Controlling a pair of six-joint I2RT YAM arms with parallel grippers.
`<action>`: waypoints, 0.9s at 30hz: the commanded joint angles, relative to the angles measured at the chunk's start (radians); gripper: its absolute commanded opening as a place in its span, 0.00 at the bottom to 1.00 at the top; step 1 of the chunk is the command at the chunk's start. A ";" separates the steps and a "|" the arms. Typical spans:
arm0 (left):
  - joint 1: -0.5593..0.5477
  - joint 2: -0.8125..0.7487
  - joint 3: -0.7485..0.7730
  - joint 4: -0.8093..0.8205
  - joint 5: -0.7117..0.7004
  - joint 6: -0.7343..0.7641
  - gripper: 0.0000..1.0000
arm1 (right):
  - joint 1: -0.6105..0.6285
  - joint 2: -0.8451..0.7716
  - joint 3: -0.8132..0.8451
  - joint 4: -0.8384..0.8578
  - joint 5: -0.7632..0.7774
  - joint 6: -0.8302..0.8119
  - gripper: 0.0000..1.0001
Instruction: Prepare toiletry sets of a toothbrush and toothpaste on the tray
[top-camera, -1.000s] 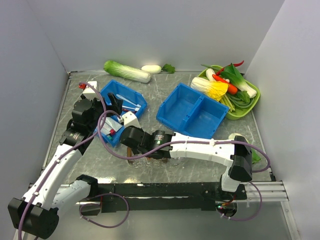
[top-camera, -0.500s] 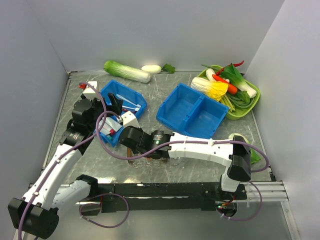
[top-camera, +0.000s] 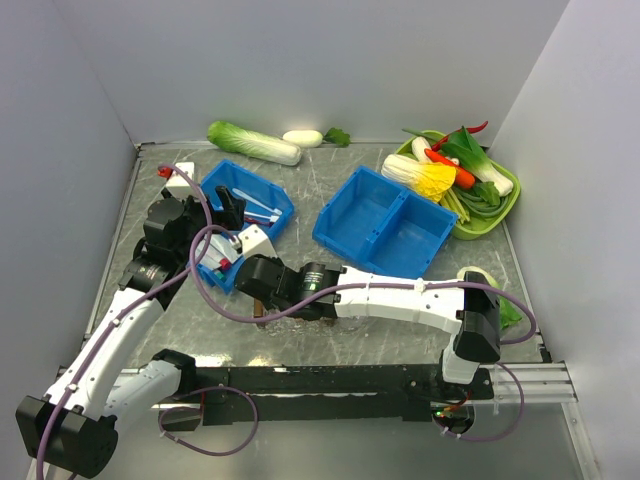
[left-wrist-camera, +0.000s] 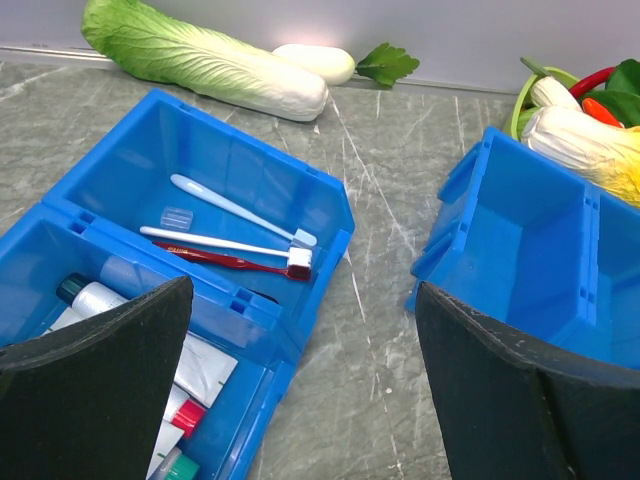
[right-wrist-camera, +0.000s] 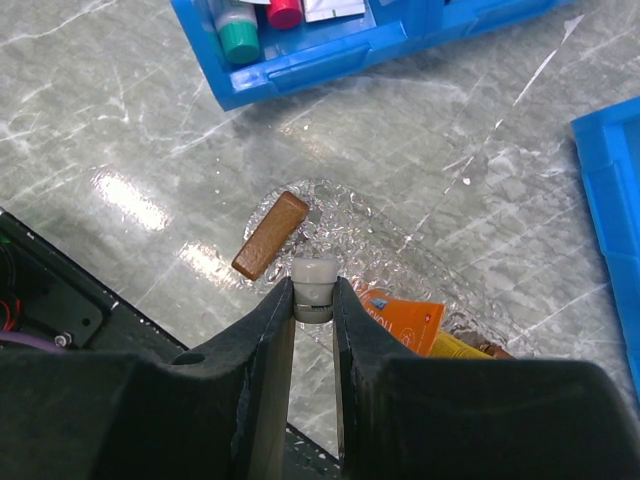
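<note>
Right hand (right-wrist-camera: 314, 290) was down over the tray (right-wrist-camera: 360, 240), closed on a whitish cap (right-wrist-camera: 314, 270). An orange tube (right-wrist-camera: 405, 318) lay on the tray well below the right finger; whether the cap was its own, cannot tell. One brown block (right-wrist-camera: 270, 235) also lay on the tray, just left of the cap. In the top view the right arm crossed over the tray and hid most of it. Left hand (left-wrist-camera: 305, 295) hung wide open, holding nothing, above the left blue bin (left-wrist-camera: 120, 165). In its far compartment: pale toothbrush (left-wrist-camera: 240, 210), second pale toothbrush (left-wrist-camera: 215, 243), one red toothbrush (left-wrist-camera: 230, 260), all lying flat, close together. The near compartment held capped tubes (left-wrist-camera: 100, 300), at least three, exact count unclear. Two blue bins total, two compartments each; right blue bin (top-camera: 350, 200) sat well apart from the tray. Along the far edge of the tabletop (top-camera: 310, 185): one cabbage (top-camera: 253, 142), one white vegetable (top-camera: 302, 138), one green leaf (top-camera: 337, 136). One green tray (top-camera: 505, 200) of vegetables sat at the far right.
</note>
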 joint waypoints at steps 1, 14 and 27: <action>0.004 0.000 0.005 0.044 0.021 0.010 0.96 | 0.020 0.025 0.021 -0.008 -0.007 -0.058 0.00; 0.004 -0.002 0.005 0.045 0.024 0.010 0.96 | 0.043 0.043 0.045 -0.001 -0.071 -0.188 0.00; 0.004 0.001 0.005 0.044 0.022 0.010 0.97 | 0.043 0.025 0.061 -0.039 -0.116 -0.182 0.00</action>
